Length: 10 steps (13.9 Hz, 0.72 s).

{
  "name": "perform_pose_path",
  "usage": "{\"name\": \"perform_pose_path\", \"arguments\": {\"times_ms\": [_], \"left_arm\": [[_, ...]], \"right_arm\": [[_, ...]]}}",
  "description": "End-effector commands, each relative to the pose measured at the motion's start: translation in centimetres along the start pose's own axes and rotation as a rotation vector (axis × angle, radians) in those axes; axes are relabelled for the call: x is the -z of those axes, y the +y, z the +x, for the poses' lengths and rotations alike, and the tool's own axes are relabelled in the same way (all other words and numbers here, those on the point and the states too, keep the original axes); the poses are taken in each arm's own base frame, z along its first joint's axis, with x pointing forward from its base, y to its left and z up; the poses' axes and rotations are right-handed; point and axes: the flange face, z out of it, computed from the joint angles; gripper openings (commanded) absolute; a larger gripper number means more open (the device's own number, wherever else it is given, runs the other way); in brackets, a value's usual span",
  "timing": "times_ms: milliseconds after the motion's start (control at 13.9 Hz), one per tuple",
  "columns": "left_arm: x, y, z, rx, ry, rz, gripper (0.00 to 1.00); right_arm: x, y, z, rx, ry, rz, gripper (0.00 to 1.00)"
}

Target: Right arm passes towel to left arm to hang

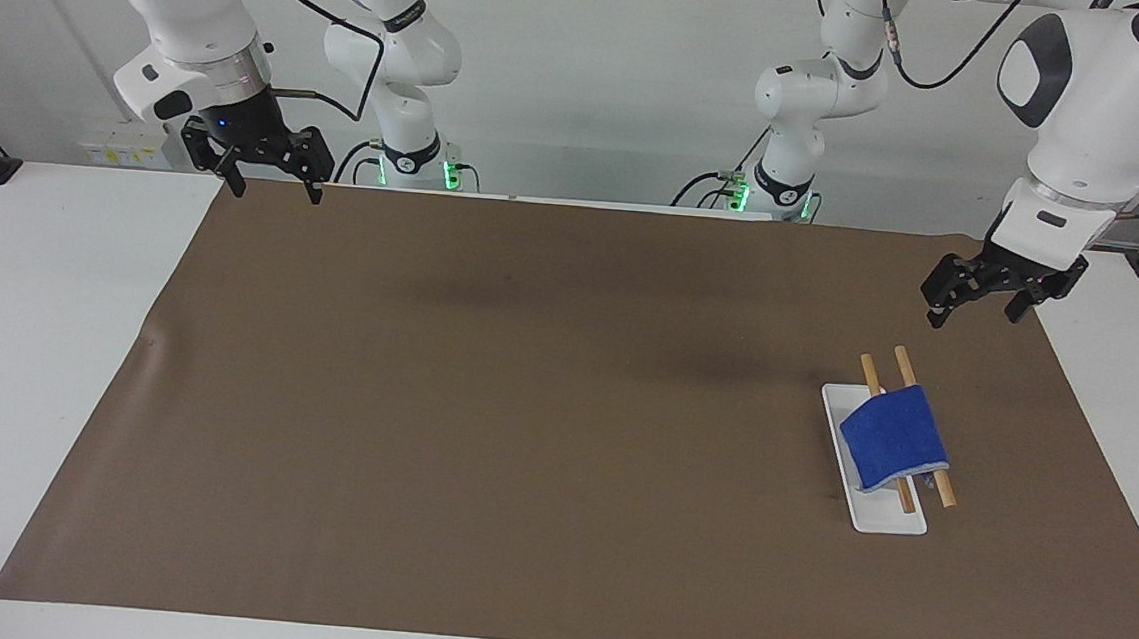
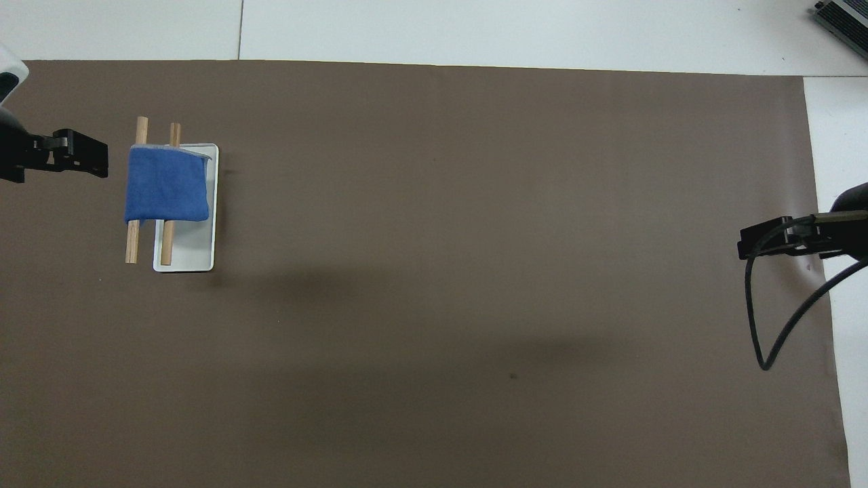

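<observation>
The blue towel is draped over two wooden bars that stand on a white tray base, toward the left arm's end of the table. My left gripper hangs open and empty over the brown mat beside the bars, apart from the towel. My right gripper, with its small blue light, hangs open and empty over the mat's edge at the right arm's end.
A brown mat covers most of the white table. A black cable loops down from the right gripper. A dark device sits at the table's corner farthest from the robots.
</observation>
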Motion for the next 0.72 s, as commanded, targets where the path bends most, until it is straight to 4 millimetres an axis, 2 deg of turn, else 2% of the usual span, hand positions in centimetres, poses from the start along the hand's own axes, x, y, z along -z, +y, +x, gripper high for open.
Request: {"name": "perform_pose_path", "arguments": {"times_ms": [0, 503, 646], "left_arm": [[0.5, -0.2, -0.5, 0.0, 0.014, 0.0, 1.0], [0.2, -1.3, -0.9, 0.014, 0.003, 0.007, 1.0], [0.1, -2.5, -0.8, 0.036, 0.004, 0.011, 1.0]], "right_arm": [[0.3, 0.1, -0.5, -0.003, -0.004, 0.005, 1.0], [0.3, 0.1, -0.5, -0.003, -0.004, 0.004, 1.0], [0.3, 0.1, -0.5, -0.003, -0.004, 0.004, 1.0]]}}
